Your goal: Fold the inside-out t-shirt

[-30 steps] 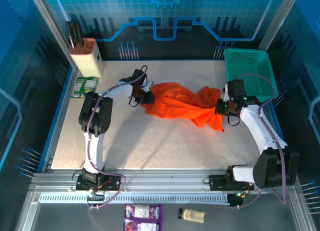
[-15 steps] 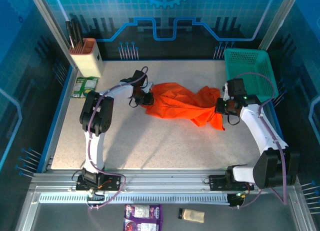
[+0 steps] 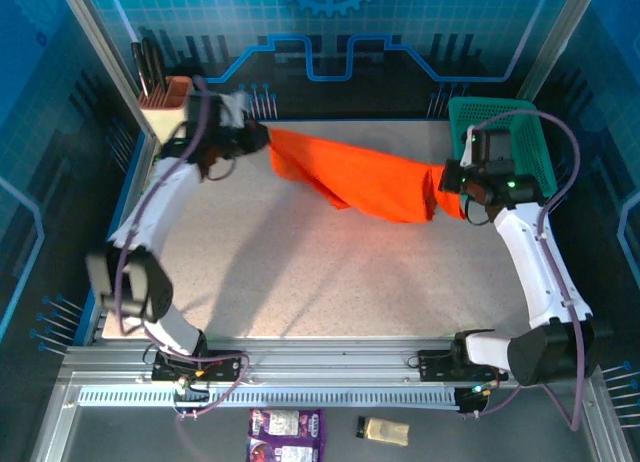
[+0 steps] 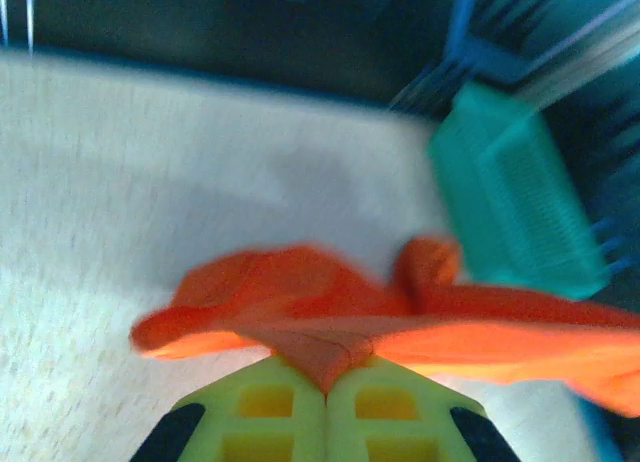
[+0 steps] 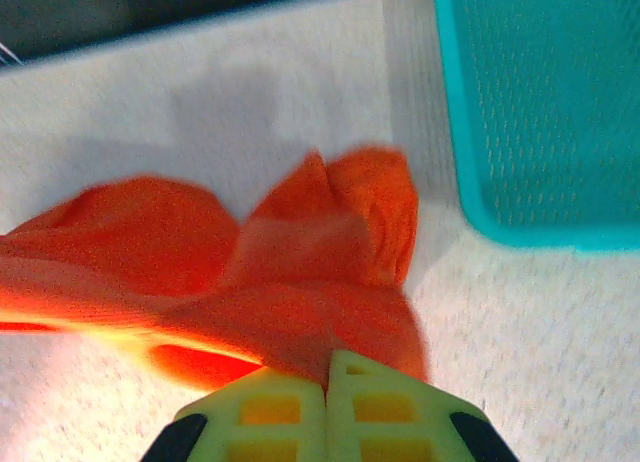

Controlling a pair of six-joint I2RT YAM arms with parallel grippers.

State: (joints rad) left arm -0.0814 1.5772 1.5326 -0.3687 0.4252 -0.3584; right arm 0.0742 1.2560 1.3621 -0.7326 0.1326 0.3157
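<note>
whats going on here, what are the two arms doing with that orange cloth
Both arms hold the orange t-shirt, pulled out long between them over the far part of the table. The left gripper is shut on one end near the beige holder. The right gripper is shut on the other end beside the teal basket. The shirt is bunched, with no fold made yet.
</note>
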